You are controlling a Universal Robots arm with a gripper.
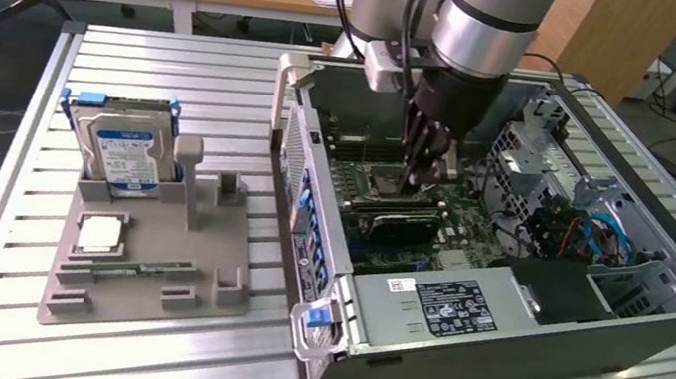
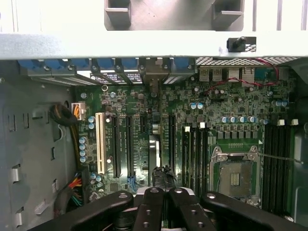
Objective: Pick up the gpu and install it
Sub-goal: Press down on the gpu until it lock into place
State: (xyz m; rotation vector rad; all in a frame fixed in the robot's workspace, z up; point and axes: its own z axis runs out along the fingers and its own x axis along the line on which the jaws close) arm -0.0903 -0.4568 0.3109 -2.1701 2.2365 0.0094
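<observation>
One grey plastic holder (image 1: 146,261) sits near on the slatted metal desk (image 1: 0,300), at the exterior view's left, carrying an upright silver hard drive with a blue label (image 1: 122,152). Right of it lies the open black computer case (image 1: 481,311). Inside, the thin dark gpu (image 2: 154,149) stands on edge in a slot of the green motherboard (image 2: 240,130). Just above it, the arm's black fingers (image 2: 153,207) are pressed together; whether they pinch the card I cannot tell.
</observation>
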